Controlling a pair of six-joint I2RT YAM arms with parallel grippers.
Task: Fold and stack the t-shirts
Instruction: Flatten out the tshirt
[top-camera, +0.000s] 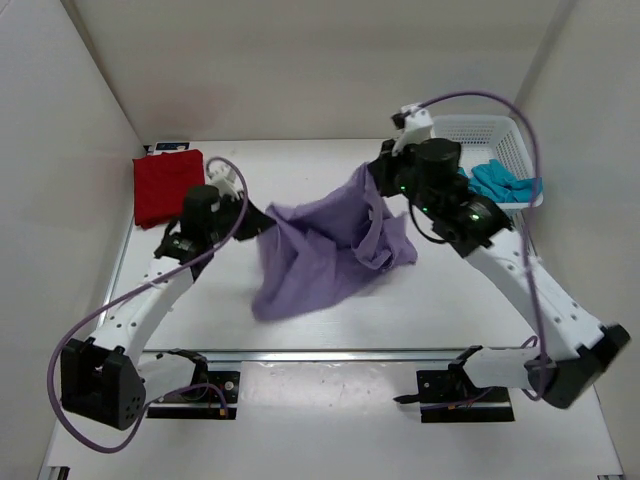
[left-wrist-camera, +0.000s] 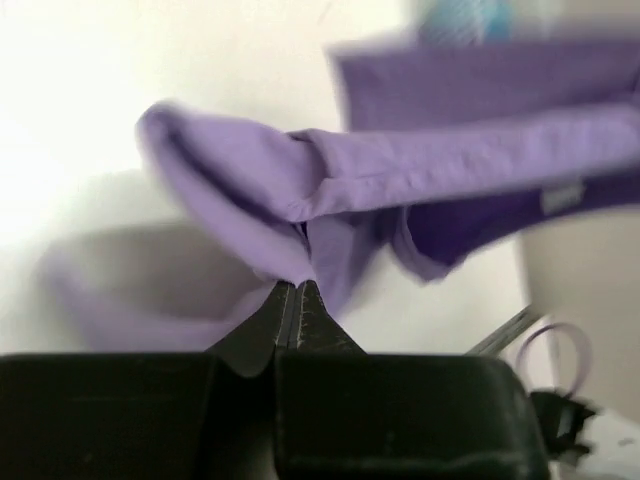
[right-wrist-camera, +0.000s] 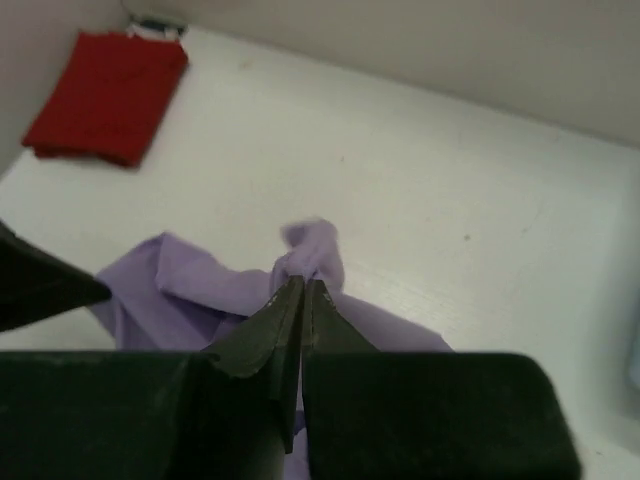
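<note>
A lavender purple t-shirt hangs crumpled over the middle of the table, lifted between both arms. My left gripper is shut on its left edge, and the left wrist view shows the closed fingertips pinching purple cloth. My right gripper is shut on the shirt's top right part; in the right wrist view the cloth bunches at the closed tips. A folded dark red t-shirt lies at the back left. A teal blue t-shirt lies in the basket.
A white plastic mesh basket stands at the back right, behind the right arm. White walls close in the table on the left, back and right. A metal rail runs along the near edge, with the arm bases below it.
</note>
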